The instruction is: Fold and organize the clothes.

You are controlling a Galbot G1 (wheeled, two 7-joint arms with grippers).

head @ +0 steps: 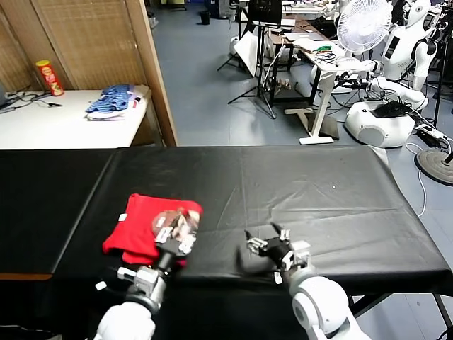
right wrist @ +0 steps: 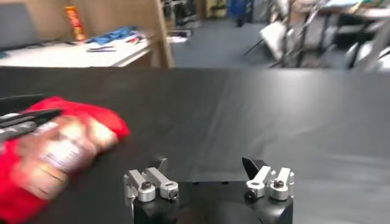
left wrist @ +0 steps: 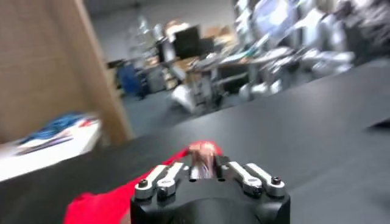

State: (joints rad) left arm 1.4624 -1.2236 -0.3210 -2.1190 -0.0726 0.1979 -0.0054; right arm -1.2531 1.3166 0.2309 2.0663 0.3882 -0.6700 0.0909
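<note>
Red T-shirt (head: 145, 227) lies folded into a compact bundle near the front edge of the black tabletop (head: 318, 191), toward its left end, print side up. My left gripper (head: 177, 232) sits over the bundle's right part, near the print; I cannot tell whether its fingers are parted or pinching cloth. My right gripper (head: 269, 244) is moving at the front edge, well apart from the shirt, fingers spread wide with nothing between them.

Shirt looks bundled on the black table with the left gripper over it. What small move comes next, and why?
Probably bring the right gripper in and close it on the shirt. The red T-shirt already lies as a compact folded bundle on the black table, and the left gripper's fingers seem parted over its print. The right gripper is moving, open, beside it.
</note>
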